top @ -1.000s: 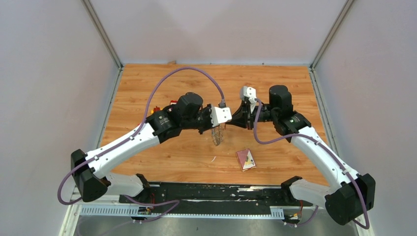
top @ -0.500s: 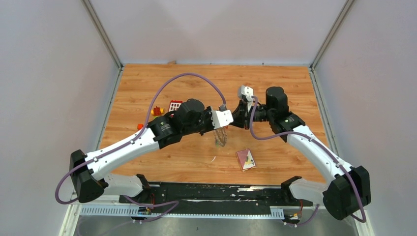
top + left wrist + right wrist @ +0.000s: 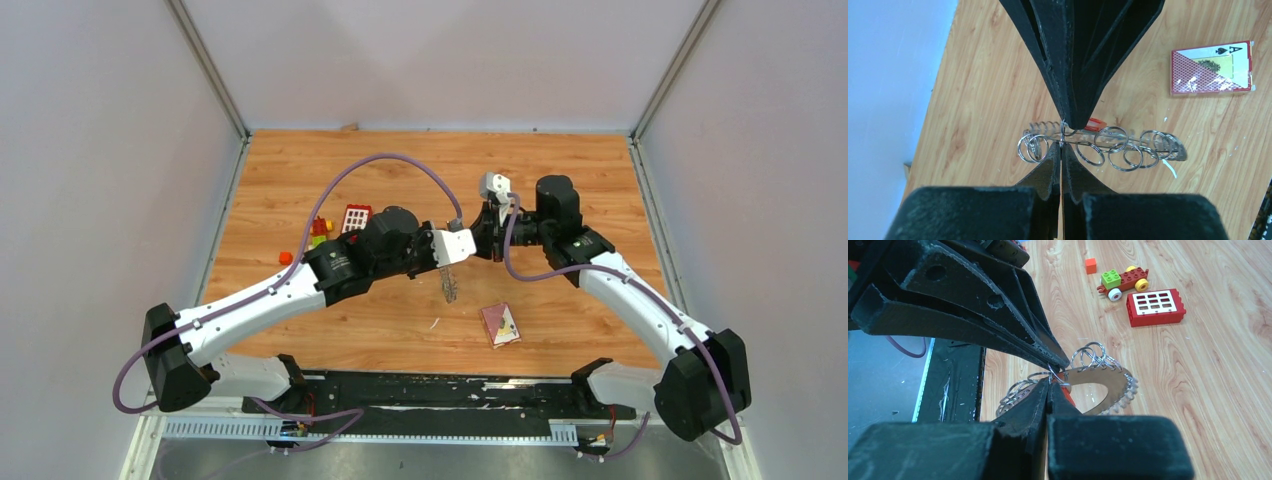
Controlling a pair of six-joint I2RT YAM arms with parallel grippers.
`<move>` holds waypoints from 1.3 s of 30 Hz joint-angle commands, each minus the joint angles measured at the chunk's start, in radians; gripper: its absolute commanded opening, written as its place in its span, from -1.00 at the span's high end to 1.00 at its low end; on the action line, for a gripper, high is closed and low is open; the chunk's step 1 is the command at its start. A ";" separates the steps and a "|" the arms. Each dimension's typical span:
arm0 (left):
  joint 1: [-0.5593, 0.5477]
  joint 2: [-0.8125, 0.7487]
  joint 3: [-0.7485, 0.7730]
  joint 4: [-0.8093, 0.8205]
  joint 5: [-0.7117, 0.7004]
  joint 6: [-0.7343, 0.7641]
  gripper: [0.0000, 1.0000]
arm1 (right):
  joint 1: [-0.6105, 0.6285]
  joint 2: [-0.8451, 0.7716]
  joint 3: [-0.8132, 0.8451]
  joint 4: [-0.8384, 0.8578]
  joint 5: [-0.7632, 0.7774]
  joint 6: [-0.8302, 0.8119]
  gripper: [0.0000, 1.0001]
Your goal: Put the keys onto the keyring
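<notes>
The keyring (image 3: 1128,147) is a grey ring fringed with several small split rings. It hangs above the table between both grippers and also shows in the top view (image 3: 449,284) and the right wrist view (image 3: 1108,382). My left gripper (image 3: 1061,146) is shut on the keyring's rim. My right gripper (image 3: 1049,382) is shut on a small split ring at the same spot, tip to tip with the left. A key's red tag (image 3: 1068,394) sits right beside its fingertips, also seen in the left wrist view (image 3: 1094,123). The key's metal part is hidden.
A maroon playing-card box (image 3: 501,324) lies on the wood near the front. A red block with white squares (image 3: 356,217), a small brick car (image 3: 320,227) and an orange cube (image 3: 286,257) lie behind the left arm. A black strip (image 3: 430,392) runs along the near edge.
The left gripper shifted slightly right and toward the front, the right one slightly left, still tip to tip. The keyring swung to hang more edge-on. The left arm moved off the red block and toys.
</notes>
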 commanded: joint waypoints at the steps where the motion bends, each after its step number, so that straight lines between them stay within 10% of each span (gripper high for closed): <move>1: -0.010 -0.033 0.013 0.072 0.002 -0.002 1.00 | 0.015 0.004 0.003 0.040 -0.010 0.001 1.00; 39: -0.009 -0.048 -0.005 0.061 0.022 0.010 1.00 | 0.009 0.011 0.023 0.010 0.064 0.012 1.00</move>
